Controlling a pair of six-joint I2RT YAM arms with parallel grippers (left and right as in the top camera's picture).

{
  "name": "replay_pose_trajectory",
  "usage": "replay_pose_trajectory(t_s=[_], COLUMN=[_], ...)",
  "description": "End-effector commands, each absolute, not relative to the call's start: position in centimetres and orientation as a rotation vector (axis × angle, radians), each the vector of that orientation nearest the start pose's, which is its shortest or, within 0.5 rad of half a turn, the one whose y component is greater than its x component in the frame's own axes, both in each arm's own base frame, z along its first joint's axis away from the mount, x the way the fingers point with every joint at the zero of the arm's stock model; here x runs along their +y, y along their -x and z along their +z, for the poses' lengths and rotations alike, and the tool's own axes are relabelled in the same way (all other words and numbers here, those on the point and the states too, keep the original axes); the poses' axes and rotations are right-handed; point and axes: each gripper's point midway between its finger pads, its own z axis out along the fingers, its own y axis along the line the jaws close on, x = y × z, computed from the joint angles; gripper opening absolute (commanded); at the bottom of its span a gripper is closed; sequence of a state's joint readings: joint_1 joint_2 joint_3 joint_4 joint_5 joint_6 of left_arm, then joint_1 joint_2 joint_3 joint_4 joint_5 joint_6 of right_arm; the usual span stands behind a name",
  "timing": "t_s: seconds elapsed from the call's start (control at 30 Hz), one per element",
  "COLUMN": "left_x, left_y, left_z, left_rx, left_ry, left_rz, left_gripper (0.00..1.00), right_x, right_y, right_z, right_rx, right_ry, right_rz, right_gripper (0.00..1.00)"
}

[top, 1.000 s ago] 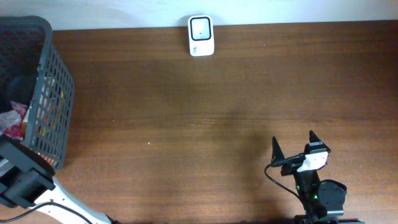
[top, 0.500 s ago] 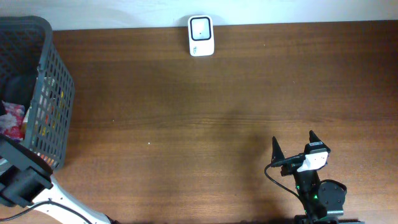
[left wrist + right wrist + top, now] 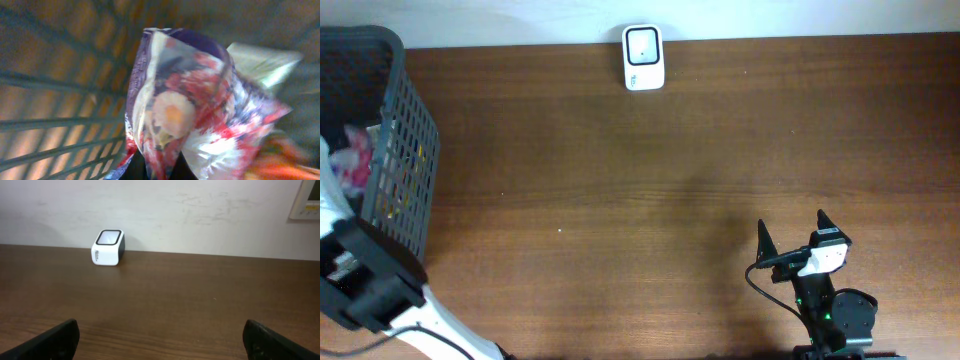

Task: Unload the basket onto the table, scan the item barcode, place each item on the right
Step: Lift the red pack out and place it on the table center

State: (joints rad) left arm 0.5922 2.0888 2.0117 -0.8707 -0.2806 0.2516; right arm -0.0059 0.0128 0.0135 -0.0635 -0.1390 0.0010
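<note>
- The left gripper (image 3: 159, 172) is pinching the lower edge of a snack packet (image 3: 190, 110). Its jaws are closing tight on the wrapper at the bottom centre of the left wrist view, where only dark slivers of the fingers are showing.
- The snack packet is hanging inside the grey mesh basket (image 3: 405, 120) at the upper left of the overhead frame. There it is showing as a pink and white patch just behind the basket's mesh wall.
- Its print is showing red, white and purple, with a pale round patch in the middle. The wrist view is blurring too much for any barcode to be made out.
- Other goods are lying in the basket beside it: a pale green wrapper (image 3: 265, 60) at the upper right of the wrist view and something orange (image 3: 282, 160) at the lower right. Both are too blurred to name.
- The left arm (image 3: 365, 285) is reaching up from the lower left corner of the overhead frame toward the basket.
- The white scanner (image 3: 643, 57) is standing at the top centre of the overhead frame, at the far edge of the brown wooden table (image 3: 620, 200), well apart from the basket and the snack packet.
- The right gripper (image 3: 791, 225) is resting at the lower right of the overhead frame, its jaws spreading wide with nothing between them. It is pointing toward the pale wall (image 3: 200, 210) behind the scanner.
</note>
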Motion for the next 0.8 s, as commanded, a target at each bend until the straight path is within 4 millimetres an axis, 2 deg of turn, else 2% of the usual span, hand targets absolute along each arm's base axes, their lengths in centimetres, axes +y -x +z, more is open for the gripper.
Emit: replay_pose_trajectory(t_s=[0.0, 0.03, 0.1, 0.2, 0.3, 0.37, 0.5, 0.57, 0.67, 0.7, 0.73, 0.77], left_x=[29.9, 29.2, 27.3, 24.2, 21.0, 18.5, 15.1, 12.8, 6.6, 5.1, 2.6, 1.2], left_y=[-41.6, -41.3, -39.6, -37.9, -36.0, -34.8, -33.4, -33.5, -35.4, -35.8, -36.3, -36.6], left_z=[33.1, 34.6, 38.9, 43.3, 46.9, 48.3, 48.6, 47.5, 44.6, 44.0, 43.1, 42.6], left_rx=[2.215, 2.184, 2.075, 1.975, 1.892, 1.872, 1.872, 1.923, 2.074, 2.101, 2.14, 2.158], left_ry=[0.583, 0.575, 0.606, 0.578, 0.546, 0.506, 0.517, 0.499, 0.274, 0.218, 0.101, 0.019], left_rz=[0.738, 0.753, 0.802, 0.784, 0.731, 0.688, 0.574, 0.482, 0.148, 0.056, -0.087, -0.165], left_gripper=[0.0, 0.0, 0.0, 0.0, 0.0, 0.0, 0.0, 0.0, 0.0, 0.0, 0.0, 0.0], right_x=[2.3, 2.3, 2.3, 2.3, 2.3, 2.3, 2.3, 2.3, 2.3, 2.3, 2.3, 2.3], right_y=[-24.5, -24.5, -24.5, -24.5, -24.5, -24.5, -24.5, -24.5, -24.5, -24.5, -24.5, -24.5], right_z=[15.9, 15.9, 15.9, 15.9, 15.9, 15.9, 15.9, 15.9, 15.9, 15.9, 15.9, 15.9], right_rx=[1.634, 1.634, 1.634, 1.634, 1.634, 1.634, 1.634, 1.634, 1.634, 1.634, 1.634, 1.634], right_ry=[0.096, 0.096, 0.096, 0.096, 0.096, 0.096, 0.096, 0.096, 0.096, 0.096, 0.096, 0.096], right_rz=[0.116, 0.116, 0.116, 0.116, 0.116, 0.116, 0.116, 0.116, 0.116, 0.116, 0.116, 0.116], right_gripper=[0.99, 0.99, 0.99, 0.99, 0.99, 0.99, 0.99, 0.99, 0.99, 0.99, 0.99, 0.99])
